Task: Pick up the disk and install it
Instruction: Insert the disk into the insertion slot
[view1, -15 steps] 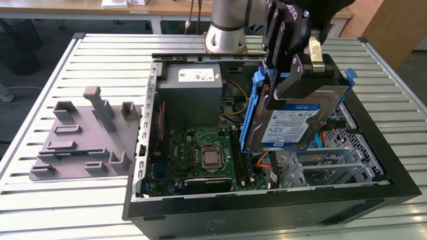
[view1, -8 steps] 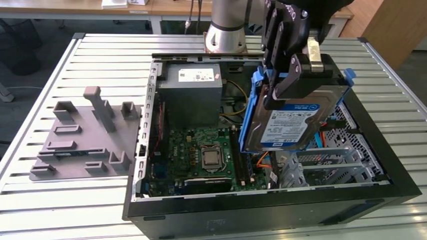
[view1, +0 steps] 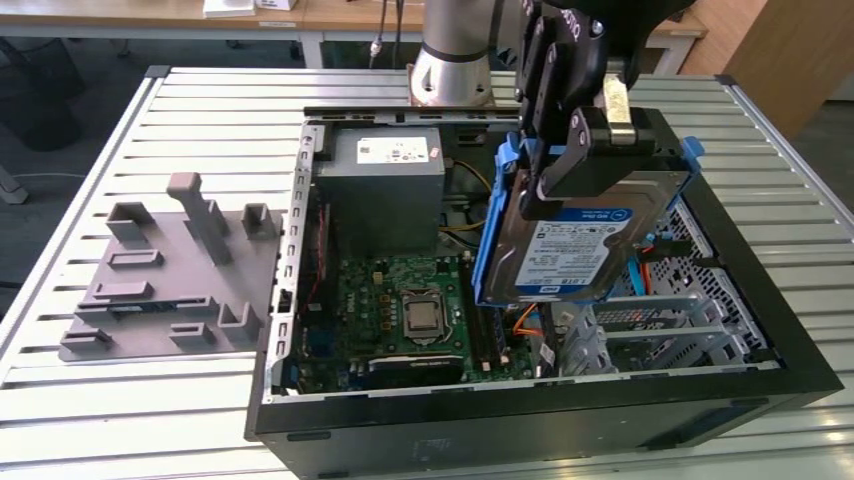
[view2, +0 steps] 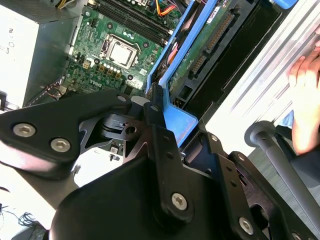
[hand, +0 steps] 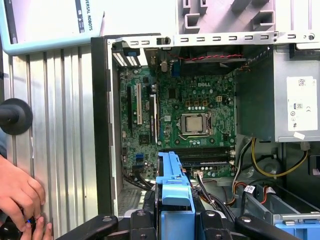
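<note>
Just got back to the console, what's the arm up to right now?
The arm's end effector is shut on the disk and holds it tilted in the air above the open computer case, over the drive-bay side next to the motherboard. The disk is not yet seated in the case. A person's hand is at the slatted table beside the case.

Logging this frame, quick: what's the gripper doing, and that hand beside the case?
Gripper: shut on the disk, above the open case.
Person's hand: on the table beside the case; whether it holds anything cannot be told.
</note>
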